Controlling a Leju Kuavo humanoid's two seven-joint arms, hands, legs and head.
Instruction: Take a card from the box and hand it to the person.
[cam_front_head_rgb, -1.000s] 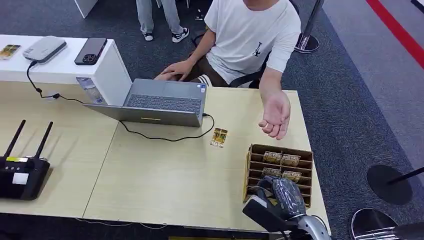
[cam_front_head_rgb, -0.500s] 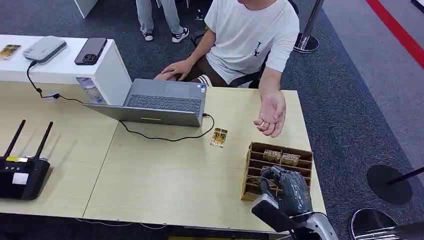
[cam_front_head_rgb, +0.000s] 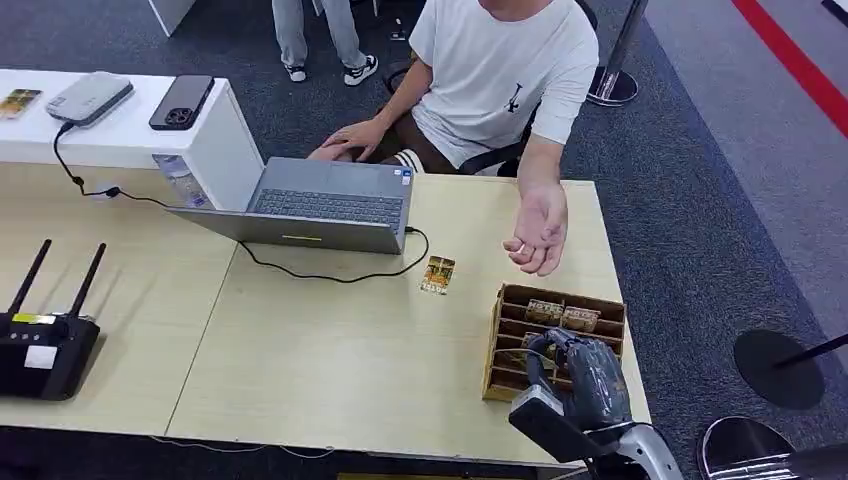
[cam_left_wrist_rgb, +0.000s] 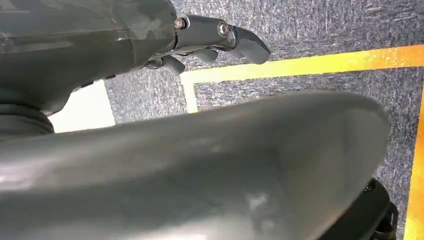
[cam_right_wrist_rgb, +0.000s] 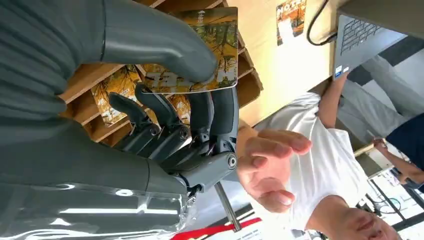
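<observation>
While the right hand (cam_right_wrist_rgb: 165, 107) sits over the brown box (cam_front_head_rgb: 510, 325) at the near corner of the surface (cam_front_head_rgb: 330, 370), its thumb and fingers pinch a card (cam_right_wrist_rgb: 220, 47) with a yellow tree picture. More cards rest in the box slots. The person's hand (cam_front_head_rgb: 537, 228) waits palm up just past the box, and the left hand (cam_left_wrist_rgb: 200, 42) hangs above the floor with fingers open, holding nothing.

Even, bright overhead light fills the head view, sharp throughout, with soft short shadows on the table (cam_front_head_rgb: 330, 350); the left wrist view is blurred by a near, out-of-focus grey cover; the right wrist view shows pale glare streaks on the robot hand (cam_right_wrist_rgb: 165, 120).
</observation>
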